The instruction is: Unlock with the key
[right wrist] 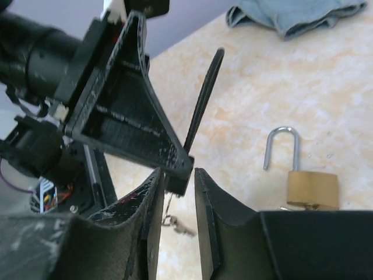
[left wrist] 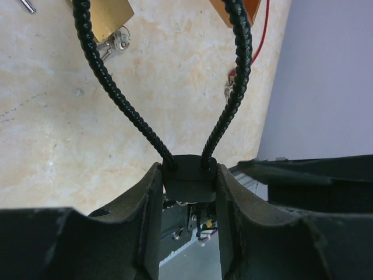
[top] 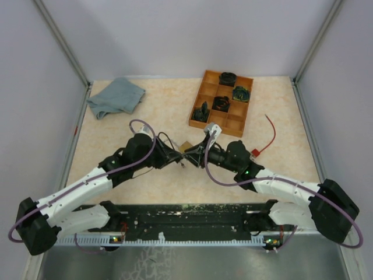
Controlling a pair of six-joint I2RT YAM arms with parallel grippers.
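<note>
So, closest in: my left fingers [left wrist: 145,216] are clamped tight on a small black block [left wrist: 187,178], and its ribbed loop [left wrist: 116,96] arches out ahead over the counter [left wrist: 175,81]. My right fingers [right wrist: 213,221] sit nose to nose with the left ones, parted a bit, and as far as I can tell they're gripping nothing. There's just the tip of a left finger crowding the gap, plus a little silver bit showing through lower down that I can't make out. Just past all that, the padlock [right wrist: 312,189] lies flat, roughly mid-counter between both arms, with the key [left wrist: 116,42] at the bottom end of its body. Its shackle [right wrist: 282,129] looks popped to me: one leg hangs free beside the body instead of going in. But my read is the black lock in my left fingers is still shut and the job now is turning its key with the right gripper. Tips for that: close the right fingers on that key, and turn it without swinging sideways so I don't snag the loop or bump the left finger. Hold the left grip steady meanwhile so nothing drags the padlock. Way out back, the tray [top: 208,88] and the cloth [top: 116,96] sit well apart from everything, no worries there.
</note>
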